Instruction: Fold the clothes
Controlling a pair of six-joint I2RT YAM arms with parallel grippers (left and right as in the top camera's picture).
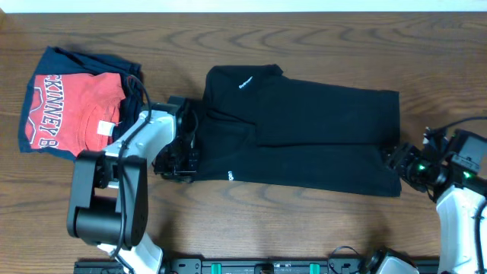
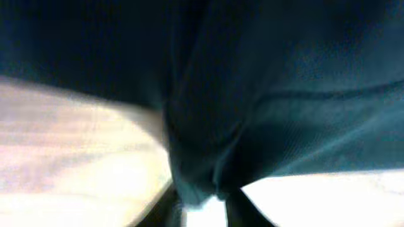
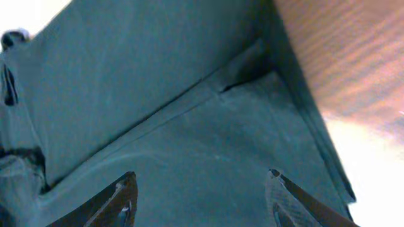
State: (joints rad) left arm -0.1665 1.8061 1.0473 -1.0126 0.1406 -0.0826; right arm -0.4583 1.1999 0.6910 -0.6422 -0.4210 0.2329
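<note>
The clothes, one black short-sleeved shirt (image 1: pixel 304 137), lie partly folded across the middle of the table, neck lettering to the back left. My left gripper (image 1: pixel 183 156) is at the shirt's left edge. In the left wrist view, a bunched fold of the shirt (image 2: pixel 265 94) runs down between the fingers of the left gripper (image 2: pixel 205 189), which are close together but opening to let it go. My right gripper (image 1: pixel 397 158) hovers at the shirt's right edge. In the right wrist view the right gripper (image 3: pixel 201 173) stands open over flat fabric (image 3: pixel 189 94), with nothing between its fingers.
A red T-shirt with white letters (image 1: pixel 72 110) lies on a navy folded garment (image 1: pixel 84 59) at the back left, close to the left arm. Bare wooden table (image 1: pixel 304 221) runs along the front; its surface also shows beside the shirt's corner (image 3: pixel 353 57).
</note>
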